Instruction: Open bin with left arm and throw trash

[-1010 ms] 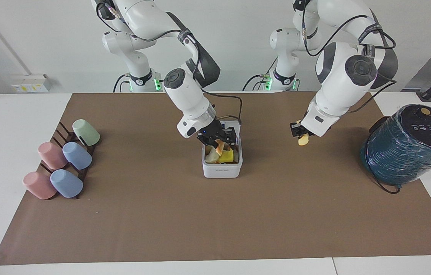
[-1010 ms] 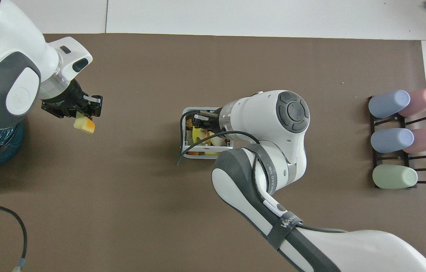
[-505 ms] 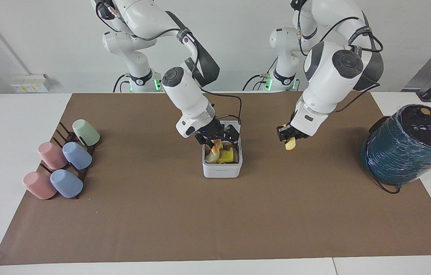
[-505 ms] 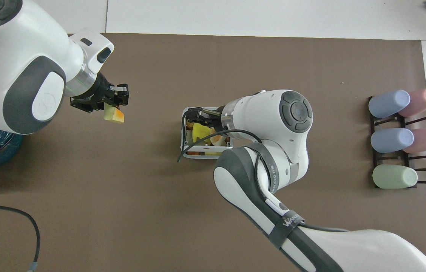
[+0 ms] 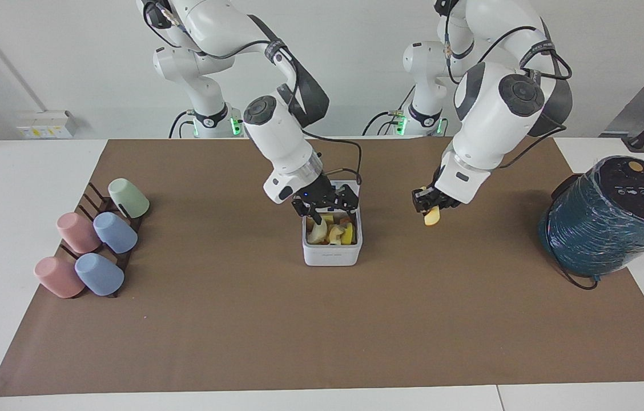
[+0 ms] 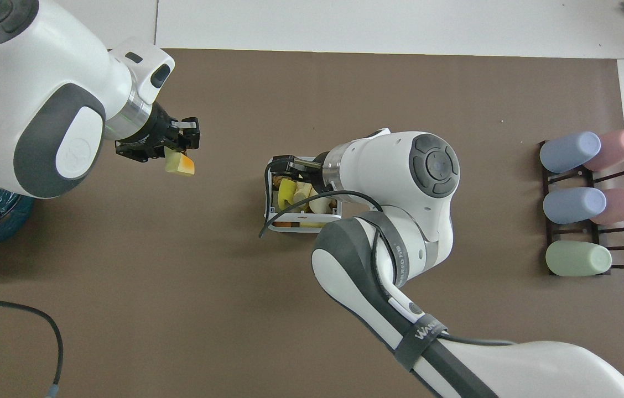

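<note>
The white bin [image 5: 331,254] stands open mid-table. Inside lie pieces of trash: a cream wedge [image 5: 317,232], an orange-tan bit [image 5: 335,231] and a yellow chunk [image 5: 348,233]. My right gripper [image 5: 329,212] hovers just over the bin, open and holding nothing. From overhead, the right gripper [image 6: 290,172] covers part of the bin [image 6: 269,194]. My left gripper [image 5: 429,210] hangs over the mat beside the bin, toward the left arm's end, shut on a yellow-orange chunk [image 5: 431,217]. Overhead, that chunk [image 6: 181,164] shows under the left gripper [image 6: 179,153].
A big dark teal wrapped cylinder [image 5: 607,220] lies at the left arm's end of the table. A rack of pastel cups [image 5: 93,245] sits at the right arm's end. A black cable [image 6: 19,323] loops near the left arm's base.
The right gripper opened and the orange-tan bit it held dropped into the bin. The left arm carried its yellow-orange chunk closer to the bin.
</note>
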`<action>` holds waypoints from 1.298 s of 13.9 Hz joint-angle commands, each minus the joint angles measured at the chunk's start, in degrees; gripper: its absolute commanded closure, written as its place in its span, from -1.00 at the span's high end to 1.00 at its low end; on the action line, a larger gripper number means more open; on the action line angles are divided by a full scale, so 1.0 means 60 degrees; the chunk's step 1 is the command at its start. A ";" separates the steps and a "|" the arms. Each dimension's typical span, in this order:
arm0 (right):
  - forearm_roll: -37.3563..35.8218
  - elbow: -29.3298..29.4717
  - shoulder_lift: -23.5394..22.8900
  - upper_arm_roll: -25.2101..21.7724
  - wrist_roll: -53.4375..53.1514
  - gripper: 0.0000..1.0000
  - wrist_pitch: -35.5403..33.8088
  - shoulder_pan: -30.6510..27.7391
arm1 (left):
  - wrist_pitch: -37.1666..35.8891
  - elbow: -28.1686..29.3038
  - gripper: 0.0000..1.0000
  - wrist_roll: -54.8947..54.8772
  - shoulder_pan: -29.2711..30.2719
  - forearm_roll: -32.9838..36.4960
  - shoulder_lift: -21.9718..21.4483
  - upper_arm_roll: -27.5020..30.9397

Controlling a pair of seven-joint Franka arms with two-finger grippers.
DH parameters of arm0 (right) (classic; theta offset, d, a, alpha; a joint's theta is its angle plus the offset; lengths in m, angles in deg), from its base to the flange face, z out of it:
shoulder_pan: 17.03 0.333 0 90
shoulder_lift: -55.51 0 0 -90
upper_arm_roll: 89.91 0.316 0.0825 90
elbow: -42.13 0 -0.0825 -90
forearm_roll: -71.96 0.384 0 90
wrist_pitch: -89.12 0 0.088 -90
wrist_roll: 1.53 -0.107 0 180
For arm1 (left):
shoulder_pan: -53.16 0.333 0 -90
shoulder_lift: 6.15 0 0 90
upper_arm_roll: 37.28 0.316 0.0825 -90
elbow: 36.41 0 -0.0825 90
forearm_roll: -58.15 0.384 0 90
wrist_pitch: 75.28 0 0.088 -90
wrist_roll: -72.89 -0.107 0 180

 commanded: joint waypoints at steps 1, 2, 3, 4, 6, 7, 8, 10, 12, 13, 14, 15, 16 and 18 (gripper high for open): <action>-0.0298 -0.0161 0.0446 -0.0025 0.0041 1.00 -0.0070 -0.0059 | 0.0213 -0.0046 -1.00 0.0123 -0.0085 -0.0145 0.0065 0.0094; -0.0749 -0.0161 0.0592 -0.0069 0.0055 1.00 -0.0259 -0.0233 | 0.0475 -0.0046 -1.00 0.0153 -0.0114 -0.0218 0.0065 0.0079; -0.1580 -0.0147 0.0753 -0.0113 0.0085 1.00 -0.0508 -0.0597 | 0.0869 0.0056 -1.00 0.0196 -0.0274 -0.0277 0.0065 0.0079; -0.2197 -0.0132 0.0914 -0.0099 0.0128 1.00 -0.0626 -0.0934 | 0.1134 0.0202 -1.00 0.0211 -0.0377 -0.0277 0.0065 0.0079; -0.3049 -0.0132 0.1222 -0.0113 0.0173 1.00 -0.0875 -0.1492 | 0.1574 0.0422 -1.00 0.0473 -0.0743 -0.0292 0.0036 0.0094; -0.3517 -0.0103 0.1354 -0.0113 0.0231 1.00 -0.1080 -0.1799 | 0.1808 0.0481 -1.00 0.0809 -0.0889 -0.0292 0.0065 0.0079; -0.3928 -0.0030 0.1529 -0.0099 0.0347 1.00 -0.1386 -0.2150 | 0.2115 0.0540 -1.00 0.1204 -0.1137 -0.0292 0.0094 0.0079; -0.4020 0.0174 0.1910 -0.0098 0.0785 1.00 -0.2278 -0.2591 | 0.2614 0.0716 -1.00 0.1879 -0.1534 -0.0306 0.0138 0.0079; -0.4006 0.0642 0.2189 -0.0098 0.1124 1.00 -0.3478 -0.2870 | 0.2922 0.0775 -1.00 0.2027 -0.1783 -0.0321 0.0356 0.0079; -0.3947 0.0804 0.2393 -0.0113 0.1125 1.00 -0.4006 -0.2987 | 0.3098 0.0876 -1.00 0.2216 -0.1973 -0.0321 0.0416 0.0079; -0.3889 0.0950 0.2555 -0.0113 0.1139 1.00 -0.4446 -0.3119 | 0.3448 0.1138 -1.00 0.2479 -0.2192 -0.0307 0.0446 0.0079; -0.3845 0.1111 0.2644 -0.0113 0.1183 1.00 -0.4944 -0.3265 | 0.3828 0.1373 -1.00 0.2627 -0.2325 -0.0306 0.0460 0.0079; -0.3830 0.1345 0.2673 -0.0113 0.1299 1.00 -0.5471 -0.3368 | 0.4064 0.1535 -1.00 0.2657 -0.2442 -0.0306 0.0475 0.0094; -0.3815 0.1945 0.2703 -0.0128 0.1563 1.00 -0.6569 -0.3632 | 0.4256 0.1595 -1.00 0.2891 -0.2662 -0.0306 0.0751 0.0094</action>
